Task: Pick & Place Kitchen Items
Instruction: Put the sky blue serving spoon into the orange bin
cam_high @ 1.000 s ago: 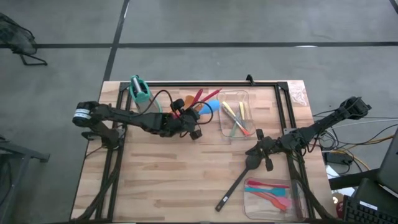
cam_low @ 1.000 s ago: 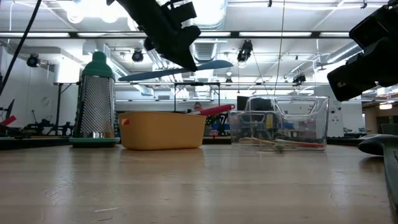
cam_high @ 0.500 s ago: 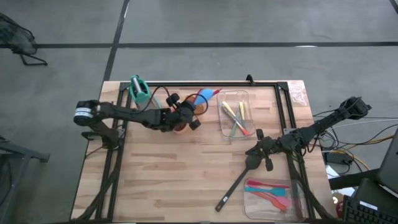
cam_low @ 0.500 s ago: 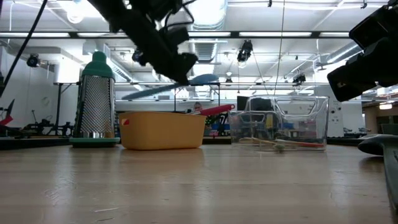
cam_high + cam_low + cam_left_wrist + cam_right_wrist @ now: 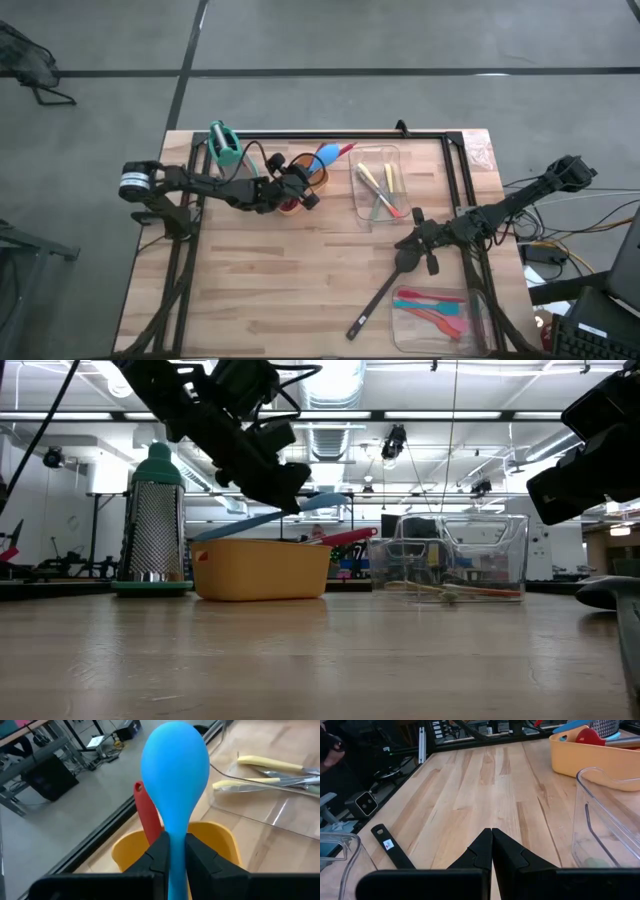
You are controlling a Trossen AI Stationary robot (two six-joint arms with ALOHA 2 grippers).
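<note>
Left pincer [image 5: 175,851] is clamped on the blue spoon [image 5: 175,767], pointing lengthwise over the orange tub [image 5: 222,837] just below it, upper-middle of the frame.

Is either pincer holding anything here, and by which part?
The left pincer grips the blue spoon by its handle, just below the bowl, above the orange tub. The right pincer is shut and empty.

The left gripper [image 5: 285,485] is holding a blue spoon [image 5: 268,517] tilted above the orange tub [image 5: 262,568] sitting on the tabletop [image 5: 300,660].
</note>
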